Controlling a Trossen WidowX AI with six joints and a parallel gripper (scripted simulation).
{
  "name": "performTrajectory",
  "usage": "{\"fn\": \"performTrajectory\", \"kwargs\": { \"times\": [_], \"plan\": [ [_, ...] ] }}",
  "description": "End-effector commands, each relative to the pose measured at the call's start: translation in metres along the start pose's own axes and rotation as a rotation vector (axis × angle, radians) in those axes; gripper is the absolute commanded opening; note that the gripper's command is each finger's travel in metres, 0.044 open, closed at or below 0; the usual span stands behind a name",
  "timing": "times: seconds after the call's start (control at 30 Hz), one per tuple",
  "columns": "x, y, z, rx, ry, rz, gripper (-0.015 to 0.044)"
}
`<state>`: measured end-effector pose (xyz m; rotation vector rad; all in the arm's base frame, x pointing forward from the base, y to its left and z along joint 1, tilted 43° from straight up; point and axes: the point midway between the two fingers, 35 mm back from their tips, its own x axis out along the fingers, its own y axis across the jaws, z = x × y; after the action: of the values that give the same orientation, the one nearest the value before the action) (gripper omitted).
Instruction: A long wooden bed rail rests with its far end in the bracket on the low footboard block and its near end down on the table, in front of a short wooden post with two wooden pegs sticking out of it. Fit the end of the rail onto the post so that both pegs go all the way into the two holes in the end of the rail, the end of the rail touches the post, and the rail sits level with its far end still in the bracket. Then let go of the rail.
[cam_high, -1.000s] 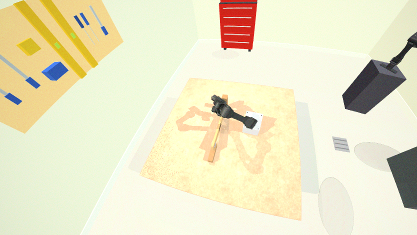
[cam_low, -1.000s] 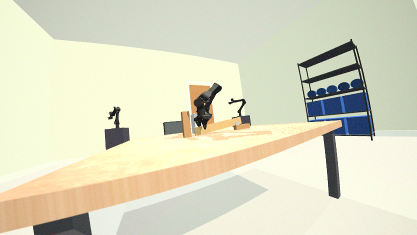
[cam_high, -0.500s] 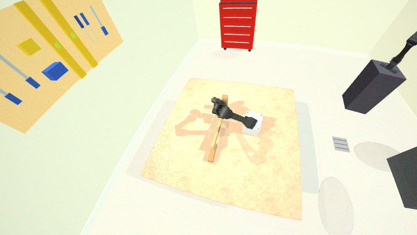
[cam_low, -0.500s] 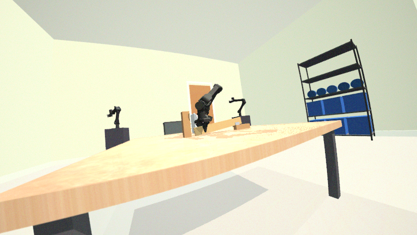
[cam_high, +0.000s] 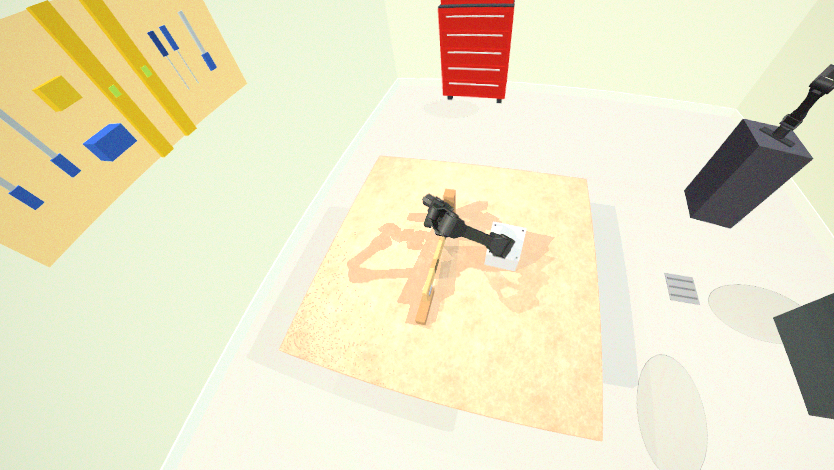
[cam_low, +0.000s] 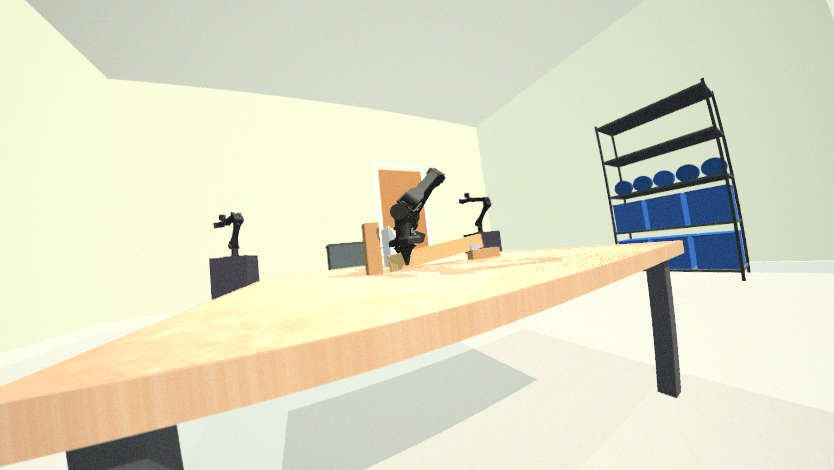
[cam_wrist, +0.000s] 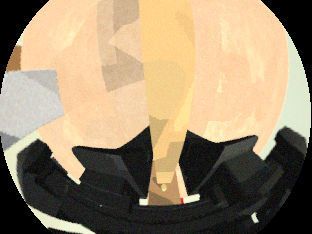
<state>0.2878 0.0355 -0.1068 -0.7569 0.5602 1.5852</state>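
Observation:
The long pale rail (cam_high: 430, 279) (cam_low: 446, 249) (cam_wrist: 167, 60) slopes down from the low footboard block (cam_high: 423, 312) (cam_low: 483, 253) toward the upright post (cam_high: 449, 195) (cam_low: 371, 248) (cam_wrist: 159, 196). Its far end is at the grey bracket (cam_high: 430, 291) (cam_low: 474, 247). Its near end is low by the table, with a small gap to the post in the exterior view. One peg (cam_wrist: 163, 187) shows beyond the rail's end in the wrist view; the other cannot be made out. My gripper (cam_low: 407, 261) (cam_wrist: 162, 125) points down, shut on the rail near that end, a finger against each side.
The table (cam_high: 525, 350) (cam_low: 291, 309) bears the whole setup. My arm's white base plate (cam_high: 513, 230) stands to the right of the rail in the top view. A grey block (cam_wrist: 30, 102) shows at the left of the wrist view. The arm hides part of the rail from above.

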Motion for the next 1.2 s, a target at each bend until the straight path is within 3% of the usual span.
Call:
{"fn": "performTrajectory", "kwargs": {
  "times": [0.0, 0.1, 1.17],
  "plan": [
    [0.0, 0.0, 0.001, 0.003, -0.004, -0.001, 0.0039],
    [0.0, 0.0, 0.001, 0.003, -0.004, -0.001, 0.0],
    [-0.011, -0.001, 0.0, 0.003, -0.004, -0.001, 0.0]
  ]
}}
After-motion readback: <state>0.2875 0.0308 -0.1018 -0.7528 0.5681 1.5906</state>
